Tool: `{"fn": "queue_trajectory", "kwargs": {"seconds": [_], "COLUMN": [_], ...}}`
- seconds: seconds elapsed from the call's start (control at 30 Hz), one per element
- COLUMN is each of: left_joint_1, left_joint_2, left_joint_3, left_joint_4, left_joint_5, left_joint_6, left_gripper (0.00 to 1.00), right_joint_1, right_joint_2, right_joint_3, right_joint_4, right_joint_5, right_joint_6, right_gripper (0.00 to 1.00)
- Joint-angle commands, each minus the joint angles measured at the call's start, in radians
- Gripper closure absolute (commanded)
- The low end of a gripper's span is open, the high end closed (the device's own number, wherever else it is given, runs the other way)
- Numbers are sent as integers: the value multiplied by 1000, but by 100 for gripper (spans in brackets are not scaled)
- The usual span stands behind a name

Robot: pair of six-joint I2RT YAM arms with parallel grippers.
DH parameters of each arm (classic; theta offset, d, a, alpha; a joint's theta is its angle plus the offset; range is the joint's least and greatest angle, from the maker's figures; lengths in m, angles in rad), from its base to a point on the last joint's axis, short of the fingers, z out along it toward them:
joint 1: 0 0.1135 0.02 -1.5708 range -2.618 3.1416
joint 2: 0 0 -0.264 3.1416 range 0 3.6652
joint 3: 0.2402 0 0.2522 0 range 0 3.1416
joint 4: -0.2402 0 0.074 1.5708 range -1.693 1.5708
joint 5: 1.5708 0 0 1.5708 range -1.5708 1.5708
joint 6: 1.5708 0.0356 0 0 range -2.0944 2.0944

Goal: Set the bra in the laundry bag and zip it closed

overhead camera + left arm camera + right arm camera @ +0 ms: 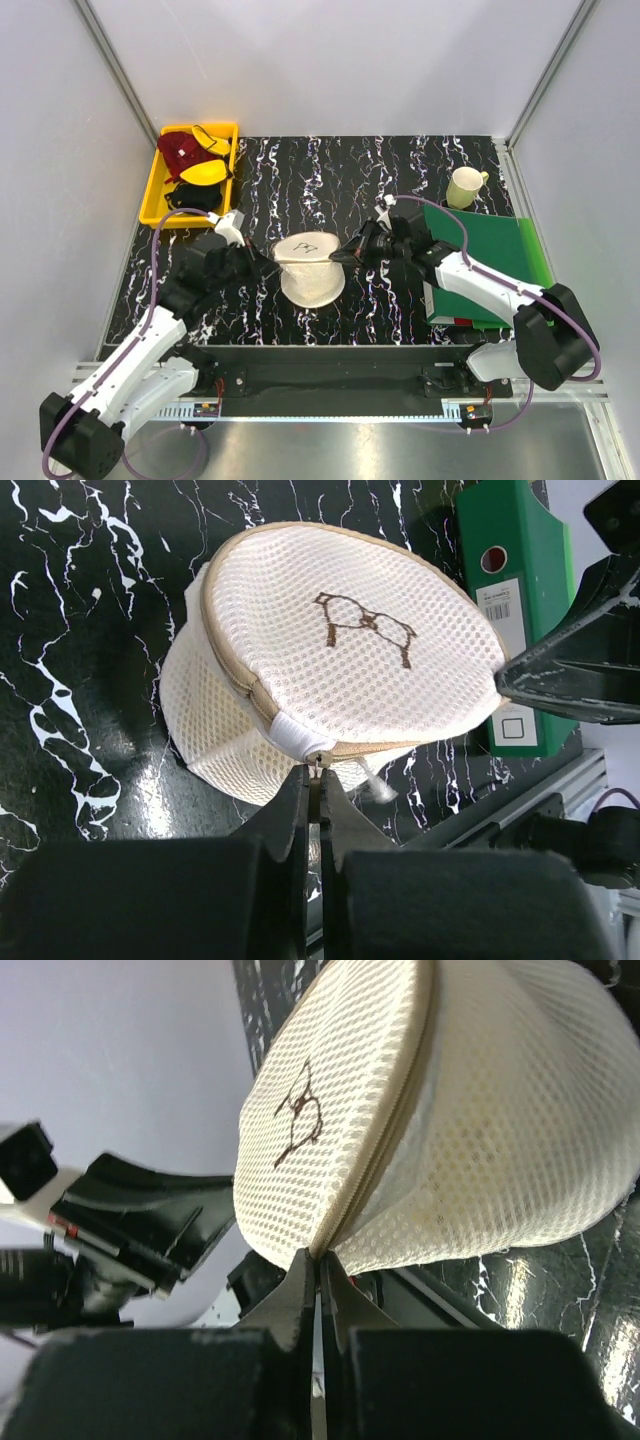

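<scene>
In the middle of the top view, on the black table [400, 180] with white streaks: the round cream laundry bag [312, 268], a small bra drawing on top. Left gripper [318, 780] at the bottom middle of its own view, clenched tight on the bag's zip edge, right by the little white tab. Right gripper [318, 1265] squeezed tight too, pinching the seam on the bag's other side. Yellow tray [150, 200] with clothes in the upper left, pale mug [464, 187] in the upper right, green folder [490, 255] under the right arm.
</scene>
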Motion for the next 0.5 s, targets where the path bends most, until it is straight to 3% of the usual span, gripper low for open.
{"fn": "queue_trajectory", "kwargs": {"seconds": [0.0,0.1,0.17,0.2,0.33,0.4,0.47], "left_joint_1": [78,78,78,78,61,27,-80], "left_joint_2": [7,44,65,71,113,130,140], "left_joint_3": [9,44,85,119,217,265,288], "left_joint_4": [-81,-58,-61,-73,-113,-126,-125], "left_joint_5": [-59,10,13,9,10,-23,-89], "left_joint_6": [55,77,96,106,158,167,170], "left_gripper": [100,100,99,88,58,53,47], "right_joint_1": [-70,-76,-76,-75,-72,-57,-31], "right_joint_2": [-15,-8,11,9,-15,-17,-18], "right_joint_3": [-1,37,104,122,195,231,255], "right_joint_4": [5,-71,-233,-286,-512,-608,-665], "right_joint_5": [-79,-70,-20,15,256,319,401], "right_joint_6": [-108,-183,-281,-309,-423,-469,-495], "right_gripper": [100,100,83,73,59,53,46]}}
